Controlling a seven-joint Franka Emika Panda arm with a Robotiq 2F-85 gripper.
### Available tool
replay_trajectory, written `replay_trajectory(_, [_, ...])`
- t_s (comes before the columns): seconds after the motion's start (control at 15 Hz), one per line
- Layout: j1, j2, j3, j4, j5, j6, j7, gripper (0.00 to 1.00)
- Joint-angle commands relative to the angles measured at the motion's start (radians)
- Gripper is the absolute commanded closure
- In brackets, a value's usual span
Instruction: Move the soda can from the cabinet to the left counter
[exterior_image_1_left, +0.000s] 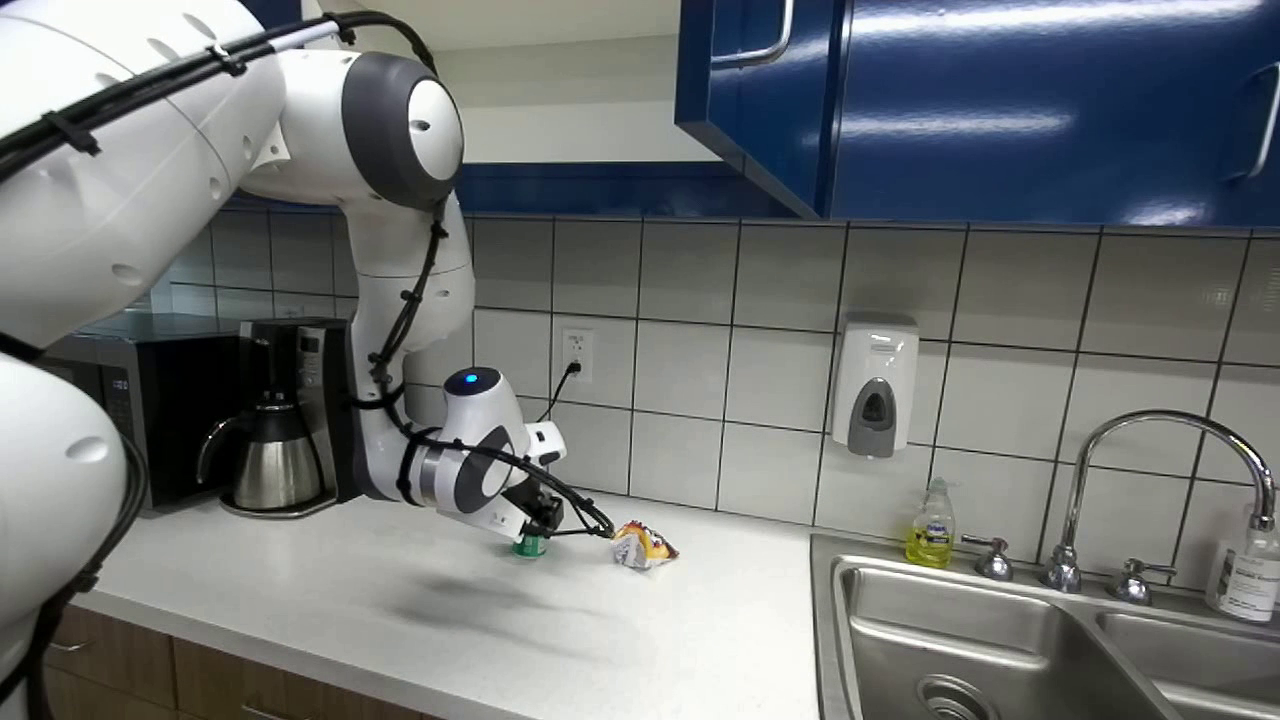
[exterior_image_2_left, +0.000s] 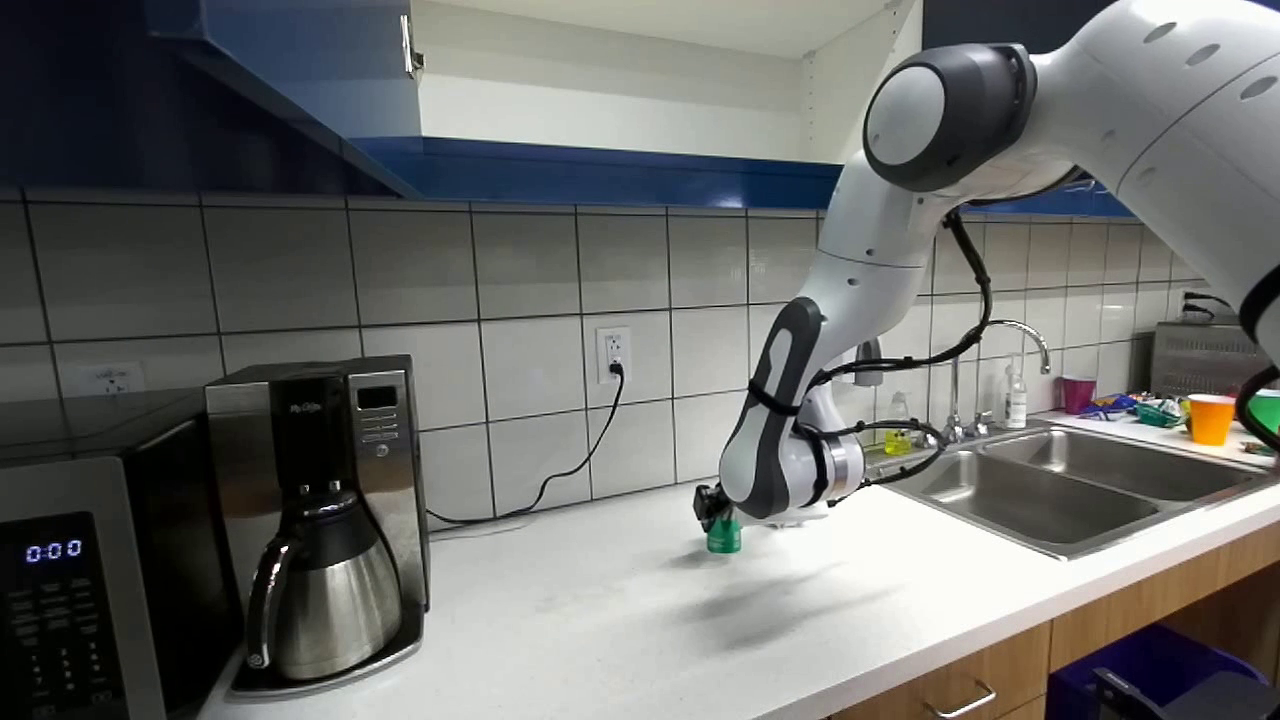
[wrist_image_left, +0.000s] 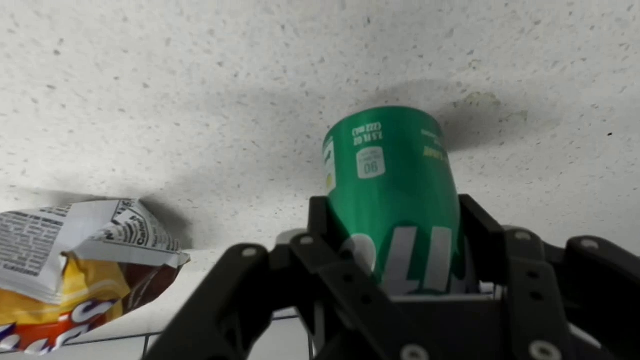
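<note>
You've got the black two-finger gripper (wrist_image_left: 394, 215) clamped on the green cylindrical soda can (wrist_image_left: 392, 175), fingers (wrist_image_left: 482, 225) part-spread against its sides, contact with the white speckled countertop (wrist_image_left: 225, 100) unclear.

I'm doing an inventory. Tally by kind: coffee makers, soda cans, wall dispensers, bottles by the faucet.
Coffee maker: 1
Soda can: 1
Wall dispenser: 1
Yellow bottle and white-labelled bottle: 2
Total: 5

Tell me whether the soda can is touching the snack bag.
Apart. The wrist view shows a wide gap of speckled counter between the soda can and the snack bag.
</note>
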Motion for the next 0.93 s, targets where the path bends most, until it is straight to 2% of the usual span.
replay_trajectory(0.0, [-0.017,0.016,0.013,0.030,-0.015,-0.002,-0.013,0.62])
replay_trajectory(0.27, [-0.015,0.027,0.010,0.038,-0.015,-0.002,-0.014,0.62])
replay_trajectory(0.33, [-0.011,0.030,0.006,0.039,-0.015,-0.002,-0.017,0.14])
replay_trajectory(0.47, [-0.013,0.033,0.009,0.044,-0.015,-0.002,-0.015,0.04])
replay_trajectory(0.53, [-0.015,0.033,0.011,0.044,-0.015,-0.002,-0.014,0.01])
replay_trajectory(0.87, [-0.013,0.025,0.010,0.041,-0.013,-0.002,-0.014,0.00])
